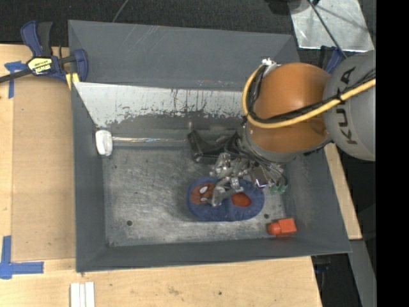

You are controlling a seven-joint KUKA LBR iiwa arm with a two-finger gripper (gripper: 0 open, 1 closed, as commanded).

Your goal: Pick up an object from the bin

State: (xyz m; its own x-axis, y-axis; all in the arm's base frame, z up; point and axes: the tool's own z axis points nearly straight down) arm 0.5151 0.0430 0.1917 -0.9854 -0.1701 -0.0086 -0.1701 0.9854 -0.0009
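A grey metal bin [128,190] is seen from above. Its floor is scuffed and speckled, and its sloping far wall is marked with dark vertical streaks under a paler band. Beyond the far rim, a black surface [166,2] crossed by a thin light cable is seen. The arm [354,107] is brought in from the right, with its rounded orange cover [287,107] ringed by a yellow cable, and the gripper [225,187] is lowered to the floor right of centre. Whether the gripper is set wide, narrow, or closed on anything cannot be told, since its metal parts are tangled against what lies beneath. Directly under it a flat, blue, oval thing with red-orange patches [246,211] is laid on the floor, in the front half of the bin and right of the middle. Its long axis is run left to right, roughly along the near wall. No front or tip can be made out, so which way it points cannot be told. A small orange-red block [281,227] is placed near it, towards the near right corner. A black object [206,143] is laid at the foot of the far wall just behind the gripper. A white capped piece [104,142] is set well apart at the far left.
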